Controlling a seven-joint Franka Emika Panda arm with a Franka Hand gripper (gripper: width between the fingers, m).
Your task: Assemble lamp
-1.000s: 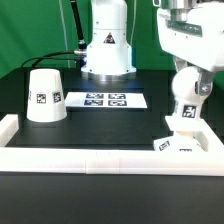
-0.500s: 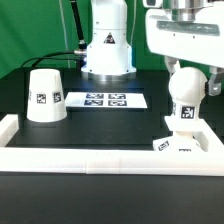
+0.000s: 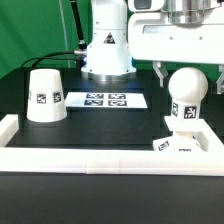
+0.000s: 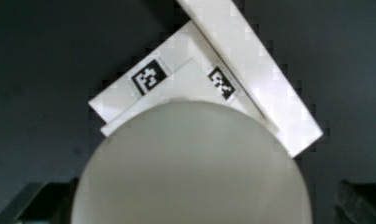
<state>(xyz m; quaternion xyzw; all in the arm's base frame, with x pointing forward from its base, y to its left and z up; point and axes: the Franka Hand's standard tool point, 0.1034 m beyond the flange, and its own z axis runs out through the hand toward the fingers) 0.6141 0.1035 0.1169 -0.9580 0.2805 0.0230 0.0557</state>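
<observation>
At the exterior view's left we see the white rim (image 3: 8, 126) turn a corner and run along the front edge of the black table (image 3: 100, 128). The shade (image 3: 45, 95) stands just inside that corner, wide end down, upright, two square tags facing the camera, well apart from the other lamp parts. Behind it, dark cables (image 3: 58, 52) trail across the table against a green backdrop (image 3: 25, 30).

In the middle the marker board (image 3: 105, 100) lies flat, and behind it rises the arm's white pedestal (image 3: 107, 42).

Toward the exterior view's right the low square base (image 3: 180, 143) sits near the front rim, with tags on its near side. The bulb (image 3: 187, 95) stands upright on it, a tag on its neck.

Above the bulb hangs the gripper (image 3: 187, 75), its fingers (image 3: 160, 71) spread wide, one on either side of the ball's upper half. Neither finger touches it.

In the wrist view the bulb's round top (image 4: 194, 165) fills the frame between the two fingertips of the gripper (image 4: 199, 200). Beneath it we see the base (image 4: 167, 95) with two tags, beside a strip of the rim (image 4: 256, 60), and black tabletop (image 4: 52, 60) around them.
</observation>
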